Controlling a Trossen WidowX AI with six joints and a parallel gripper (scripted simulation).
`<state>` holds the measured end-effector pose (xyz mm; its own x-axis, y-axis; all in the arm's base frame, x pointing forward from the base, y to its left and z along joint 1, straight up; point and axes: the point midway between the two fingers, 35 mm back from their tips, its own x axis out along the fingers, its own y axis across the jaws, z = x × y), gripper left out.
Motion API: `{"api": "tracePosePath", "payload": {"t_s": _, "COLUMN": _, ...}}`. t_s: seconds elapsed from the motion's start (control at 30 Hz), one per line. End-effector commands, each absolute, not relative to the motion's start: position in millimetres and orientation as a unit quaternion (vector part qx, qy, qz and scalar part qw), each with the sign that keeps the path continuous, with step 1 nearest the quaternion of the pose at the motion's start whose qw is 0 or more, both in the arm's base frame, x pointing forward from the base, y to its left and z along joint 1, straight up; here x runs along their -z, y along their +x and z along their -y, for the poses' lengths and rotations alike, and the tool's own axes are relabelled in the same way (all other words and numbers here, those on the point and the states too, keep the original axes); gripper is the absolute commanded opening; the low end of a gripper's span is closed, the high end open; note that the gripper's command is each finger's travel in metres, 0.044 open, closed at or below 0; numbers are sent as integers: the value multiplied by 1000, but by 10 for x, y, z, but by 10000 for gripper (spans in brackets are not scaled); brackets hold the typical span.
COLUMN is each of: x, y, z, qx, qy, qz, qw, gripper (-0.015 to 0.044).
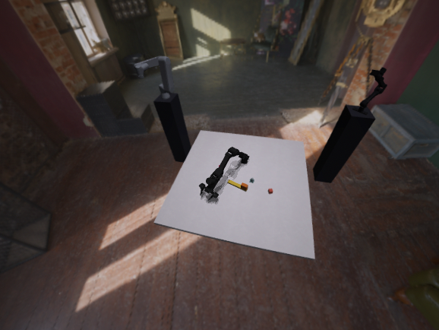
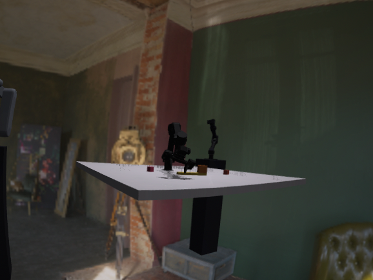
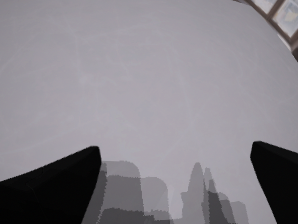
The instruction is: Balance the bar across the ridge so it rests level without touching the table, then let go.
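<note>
Tool [image 1: 208,196] [image 2: 190,167] [image 3: 178,153] nearly wide open, holding nothing. Yellow bar [image 1: 234,184] [image 2: 183,173] looks down on the tabletop [image 1: 266,228] [image 2: 161,190] [image 3: 145,75], orange block [image 1: 244,186] [image 2: 202,170] at one end. Can't make out the ridge. Balancing not done, I judge; grasp, lift, levelling, release all left.

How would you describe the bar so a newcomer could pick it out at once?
On the white table, look beside the black arm. A flat bar lies there with an orange block at one end. It alone is yellow and long, unlike that chunky block or the tiny teal piece nearby.
</note>
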<state>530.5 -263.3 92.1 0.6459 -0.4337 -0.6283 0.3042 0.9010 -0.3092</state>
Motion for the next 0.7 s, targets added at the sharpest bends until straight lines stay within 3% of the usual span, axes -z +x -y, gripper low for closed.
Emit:
{"api": "tracePosePath", "payload": {"t_s": 0.0, "x": -922, "y": 5303, "z": 2626, "qx": 204, "qy": -86, "qz": -368, "qw": 903, "gripper": 374}}
{"api": "tracePosePath", "payload": {"t_s": 0.1, "x": -934, "y": 5284, "z": 2530, "qx": 207, "qy": -54, "qz": -373, "qw": 903, "gripper": 315}}
{"api": "tracePosePath", "payload": {"t_s": 0.67, "x": -1041, "y": 5038, "z": 1837, "qx": 244, "qy": 171, "qz": -410, "qw": 862, "gripper": 315}}
